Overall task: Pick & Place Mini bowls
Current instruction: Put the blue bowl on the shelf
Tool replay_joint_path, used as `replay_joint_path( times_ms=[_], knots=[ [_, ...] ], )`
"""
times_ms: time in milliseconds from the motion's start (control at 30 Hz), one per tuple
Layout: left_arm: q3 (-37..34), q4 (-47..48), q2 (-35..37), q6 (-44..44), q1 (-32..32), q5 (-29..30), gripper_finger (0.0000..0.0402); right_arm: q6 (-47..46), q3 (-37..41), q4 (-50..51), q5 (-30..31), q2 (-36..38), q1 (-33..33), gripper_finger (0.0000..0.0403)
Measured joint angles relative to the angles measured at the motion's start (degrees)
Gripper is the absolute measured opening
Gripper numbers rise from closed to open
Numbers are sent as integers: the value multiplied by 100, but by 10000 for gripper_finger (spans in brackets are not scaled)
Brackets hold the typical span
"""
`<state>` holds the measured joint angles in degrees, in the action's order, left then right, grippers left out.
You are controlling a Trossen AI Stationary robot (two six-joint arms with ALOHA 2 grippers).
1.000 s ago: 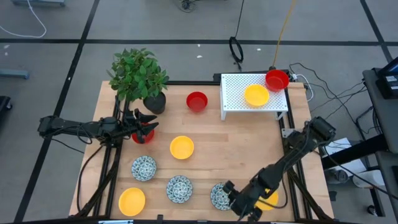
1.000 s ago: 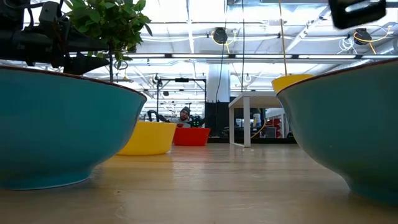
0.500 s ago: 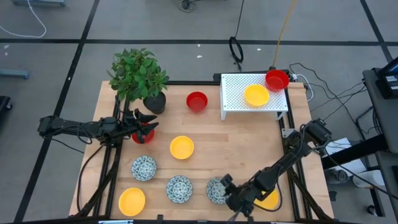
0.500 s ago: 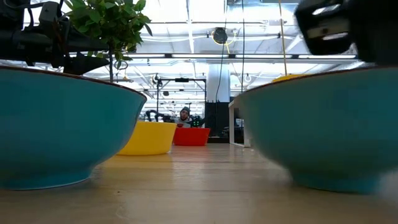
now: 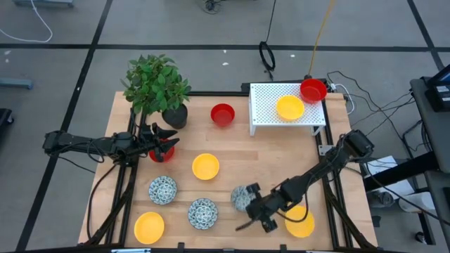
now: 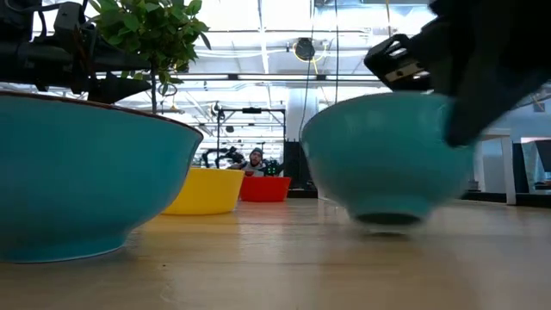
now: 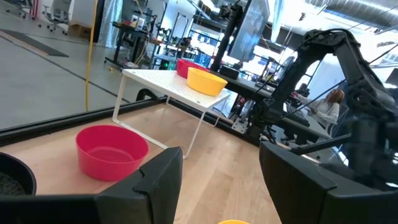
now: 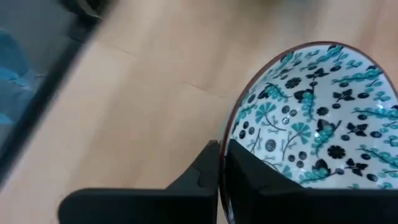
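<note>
Mini bowls stand about the table: patterned ones point(image 5: 162, 188) point(image 5: 202, 212), yellow ones point(image 5: 205, 166) point(image 5: 149, 226) point(image 5: 300, 222) and red ones point(image 5: 222, 114). My right gripper point(image 5: 253, 204) is near the front edge, right of centre, shut on a third patterned bowl point(image 5: 242, 197), teal outside in the low view point(image 6: 387, 159). At the table's left, my left gripper point(image 5: 166, 139) hovers open over a red bowl point(image 5: 160, 152); its wrist view point(image 7: 221, 186) shows nothing between the fingers. My right gripper holds the patterned bowl by its rim point(image 8: 225, 155), on the side toward the table's right. One finger point(image 8: 255, 177) is inside the bowl and the other point(image 8: 205, 171) outside. The bowl sits slightly tilted; I cannot tell whether its foot point(image 6: 387, 218) touches the table.
A white perforated rack point(image 5: 271, 112) at the far right carries a yellow bowl point(image 5: 290, 107) and a red bowl point(image 5: 313, 90). A potted green plant point(image 5: 156, 88) stands at the far left, close to my left arm. Bare wood lies in the middle right.
My right gripper has gone from the table's front edge toward the far edge and a little left. The patterned bowl has gone with it, away from the yellow bowl beside it, and now stands farther from the low camera.
</note>
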<state>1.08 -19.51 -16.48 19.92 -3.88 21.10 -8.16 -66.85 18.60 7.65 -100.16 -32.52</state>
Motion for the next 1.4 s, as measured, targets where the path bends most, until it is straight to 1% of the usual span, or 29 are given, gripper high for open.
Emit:
replay_joint_path(
  times_ms=[33,133,267,367,433,500,667,733,800,1000,1200,1400],
  knots=[
    [2,0,1,0,-2,1,218,32,15,130,135,134,67,4],
    [2,-2,-1,0,0,0,218,122,-9,134,269,547,310,3],
    [1,11,-1,0,0,0,218,421,0,186,326,1174,622,3],
    [2,24,1,0,0,0,218,777,0,188,666,1709,881,2],
    [2,7,0,0,-2,0,218,953,-18,185,823,2047,1138,2],
    [2,28,1,0,0,0,218,930,-18,449,924,2338,1467,2],
    [2,42,0,0,0,0,218,669,-13,1075,906,2738,2445,1],
    [2,7,-1,-2,0,0,218,773,-28,1265,884,2761,2793,1],
    [4,-5,1,0,-1,0,218,900,-141,1735,877,2726,3139,1],
    [4,36,-1,-1,0,0,218,1125,-780,2779,885,2326,4145,1],
    [4,21,-1,-1,0,-2,218,1379,-1243,3086,876,1917,4894,1],
    [4,-6,1,-2,-2,-4,218,1491,-1340,3094,879,1552,5422,2]
  ],
)
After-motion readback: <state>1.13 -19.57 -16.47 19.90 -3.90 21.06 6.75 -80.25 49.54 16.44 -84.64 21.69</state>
